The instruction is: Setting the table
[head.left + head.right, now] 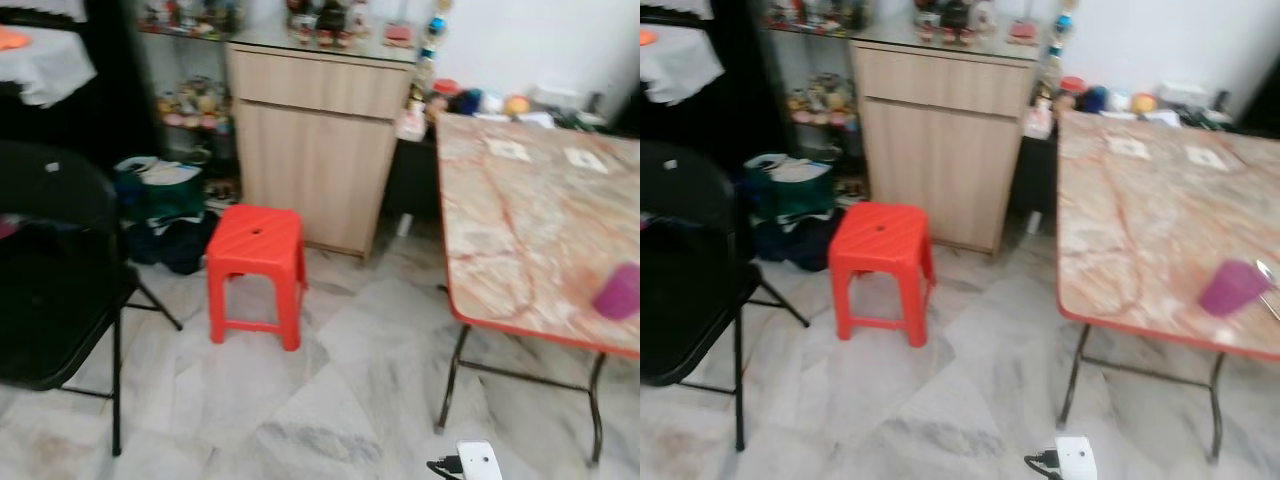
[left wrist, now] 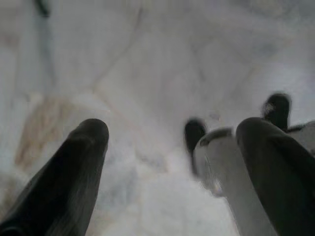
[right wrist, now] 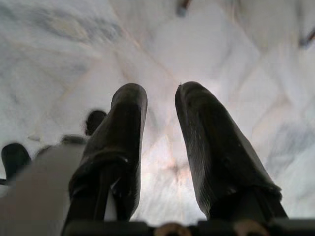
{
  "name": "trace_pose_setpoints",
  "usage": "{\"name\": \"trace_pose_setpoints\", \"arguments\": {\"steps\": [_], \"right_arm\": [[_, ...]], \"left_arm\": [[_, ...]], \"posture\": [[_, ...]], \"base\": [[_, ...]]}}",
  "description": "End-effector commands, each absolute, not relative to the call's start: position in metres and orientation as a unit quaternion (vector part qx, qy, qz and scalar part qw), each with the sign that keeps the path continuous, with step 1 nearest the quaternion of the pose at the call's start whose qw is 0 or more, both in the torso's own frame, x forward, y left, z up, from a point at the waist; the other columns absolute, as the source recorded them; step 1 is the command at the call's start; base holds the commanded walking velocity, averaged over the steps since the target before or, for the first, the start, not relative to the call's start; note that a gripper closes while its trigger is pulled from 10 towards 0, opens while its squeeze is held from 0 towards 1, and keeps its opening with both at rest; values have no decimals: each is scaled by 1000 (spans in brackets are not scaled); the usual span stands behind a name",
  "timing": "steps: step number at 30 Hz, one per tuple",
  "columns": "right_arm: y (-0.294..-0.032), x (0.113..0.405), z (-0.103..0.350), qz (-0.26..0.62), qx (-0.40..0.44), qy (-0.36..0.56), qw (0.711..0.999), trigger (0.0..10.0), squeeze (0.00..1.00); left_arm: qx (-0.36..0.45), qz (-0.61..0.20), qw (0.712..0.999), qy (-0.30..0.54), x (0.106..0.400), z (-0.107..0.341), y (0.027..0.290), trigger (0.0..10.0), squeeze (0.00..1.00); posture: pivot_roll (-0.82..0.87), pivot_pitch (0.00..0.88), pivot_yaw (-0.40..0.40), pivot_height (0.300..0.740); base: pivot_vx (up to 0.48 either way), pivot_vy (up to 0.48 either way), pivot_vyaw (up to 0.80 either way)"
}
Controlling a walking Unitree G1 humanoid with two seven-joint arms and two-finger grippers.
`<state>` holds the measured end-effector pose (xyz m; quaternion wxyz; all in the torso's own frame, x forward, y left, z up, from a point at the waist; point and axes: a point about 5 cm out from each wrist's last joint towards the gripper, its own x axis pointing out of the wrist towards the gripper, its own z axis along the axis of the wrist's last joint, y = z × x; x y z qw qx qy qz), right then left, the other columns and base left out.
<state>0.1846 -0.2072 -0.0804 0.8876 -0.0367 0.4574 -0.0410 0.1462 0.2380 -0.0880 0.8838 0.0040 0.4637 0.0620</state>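
This is a lived-in home, the dining corner of it — pale marble-patterned floor tiles (image 1: 330, 390) underfoot and a folding table (image 1: 1140, 220) with a pink marbled top and red edging ahead and to the right of the hanging grippers. A red plastic stool (image 1: 255, 270) stands forward of them, near a light wood cabinet (image 1: 315, 150) whose top is crowded with bottles and trinkets. Glass shelves of ornaments (image 1: 190, 100) sit beside it, bags heaped below — and a black folding chair (image 1: 55, 280) stands off to their left.
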Motion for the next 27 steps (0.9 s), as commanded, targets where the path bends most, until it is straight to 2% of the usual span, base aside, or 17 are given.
{"name": "trace_pose_setpoints", "arguments": {"steps": [1, 7, 27], "right_arm": [[-180, 176, -89, 5, -8, 487, 874, 10000, 0], [-180, 177, -89, 6, -8, 486, 874, 10000, 0], [-182, 179, -87, -30, 9, 464, 885, 10000, 0]], "left_arm": [[-4, 10, 894, 447, 195, -77, 197, 10000, 0], [1, 9, 893, 450, 193, -77, 199, 10000, 0], [12, -6, 892, 452, 191, -79, 196, 10000, 0]], "posture": [[24, 72, -45, 740], [32, 82, -46, 740], [34, 88, -45, 740]], "base": [[0, 0, -775], [0, 0, -771], [0, 0, 0]]}}
